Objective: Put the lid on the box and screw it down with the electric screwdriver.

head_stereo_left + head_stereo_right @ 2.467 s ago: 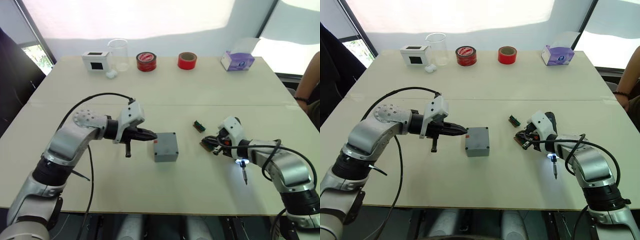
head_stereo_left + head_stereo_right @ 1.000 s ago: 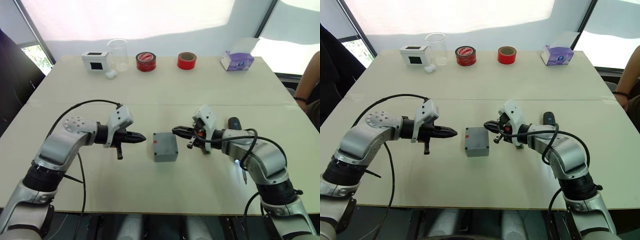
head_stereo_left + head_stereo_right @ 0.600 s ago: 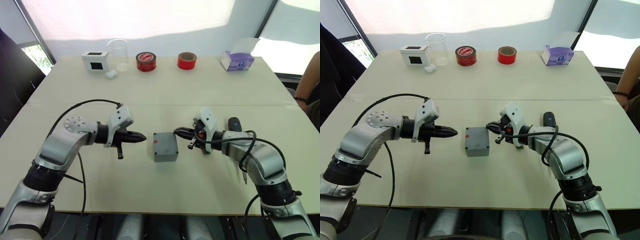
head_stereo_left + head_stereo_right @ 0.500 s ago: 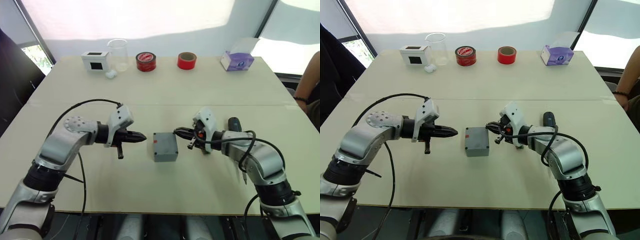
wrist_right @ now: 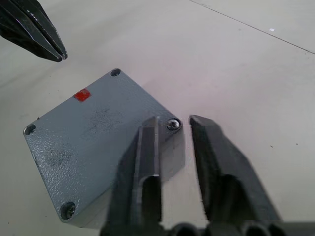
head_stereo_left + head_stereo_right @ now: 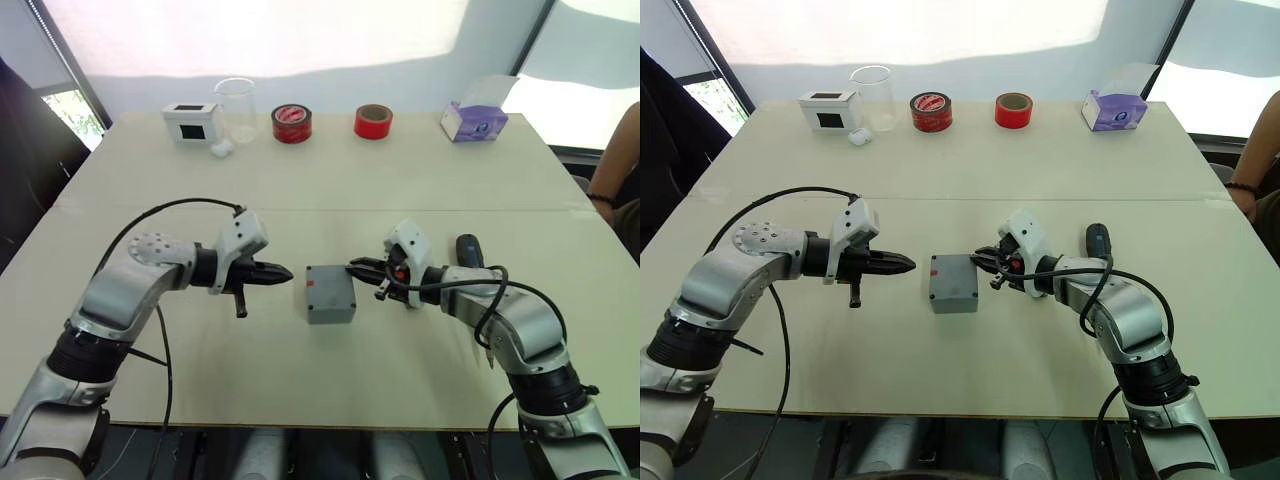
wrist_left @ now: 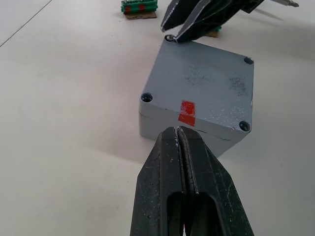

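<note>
The grey box (image 6: 331, 304) sits mid-table with the lid (image 5: 98, 132) lying flat on top; screws show in its corners and a small red mark on its left edge. My left gripper (image 6: 287, 272) is shut, its tip a short gap to the left of the box and pointing at the red mark. My right gripper (image 6: 356, 266) is open at the box's far right corner, its fingers (image 5: 149, 129) straddling that corner's screw. The electric screwdriver (image 6: 468, 249) lies on the table to the right, partly under my right forearm.
A green terminal block (image 7: 139, 6) lies just beyond the box. Along the far edge stand a white box with a black window (image 6: 190, 122), a clear beaker (image 6: 236, 108), two red tape rolls (image 6: 292, 123) and a purple tissue box (image 6: 474, 121). A person's arm (image 6: 615, 190) is at the right edge.
My right gripper swung left from a green terminal block to the box and has edged onto its far right corner. My left gripper drew back a little from the box and now holds still.
</note>
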